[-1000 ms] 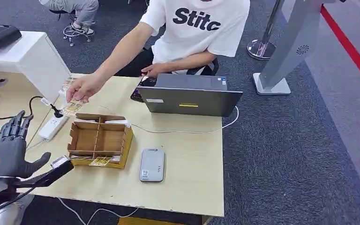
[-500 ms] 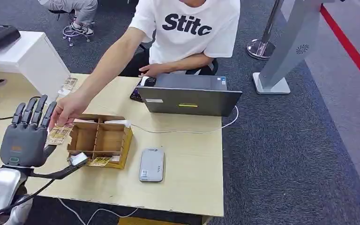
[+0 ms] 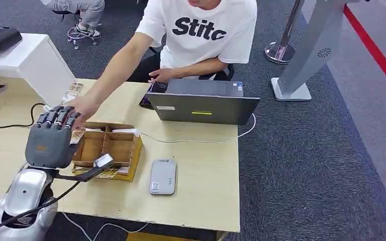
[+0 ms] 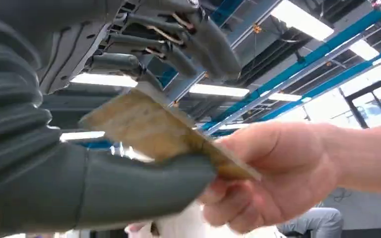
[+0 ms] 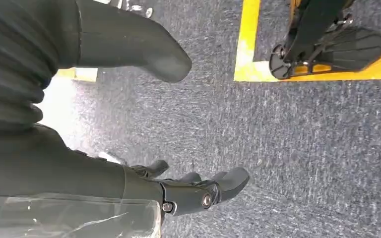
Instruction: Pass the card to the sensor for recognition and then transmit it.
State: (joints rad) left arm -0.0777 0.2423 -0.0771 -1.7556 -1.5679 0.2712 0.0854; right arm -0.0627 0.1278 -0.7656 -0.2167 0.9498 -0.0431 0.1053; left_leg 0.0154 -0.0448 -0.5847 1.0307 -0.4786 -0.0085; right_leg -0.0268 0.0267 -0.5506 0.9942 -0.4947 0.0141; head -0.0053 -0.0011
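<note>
While my left hand point(image 3: 49, 142) is raised over the near-left part of the table point(image 3: 201, 201), its back faces the head camera and its fingers point(image 3: 56, 117) curl forward at the person's hand point(image 3: 84, 105). From the wrist camera I see the card point(image 4: 158, 133) lying between my thumb and fingers point(image 4: 198, 42) — the thumb is under it, but I cannot tell whether the fingers press on it, and the person's hand still grips its far end. My right hand point(image 5: 198, 191) hangs over the grey carpet point(image 5: 302, 148), fingers loosely apart, holding nothing. Just to the right of my left hand sits the divided cardboard box point(image 3: 108, 149), and the grey sensor point(image 3: 163, 176) lies flat beside it — farther off, a laptop point(image 3: 203, 102) stands in front of the seated person.
</note>
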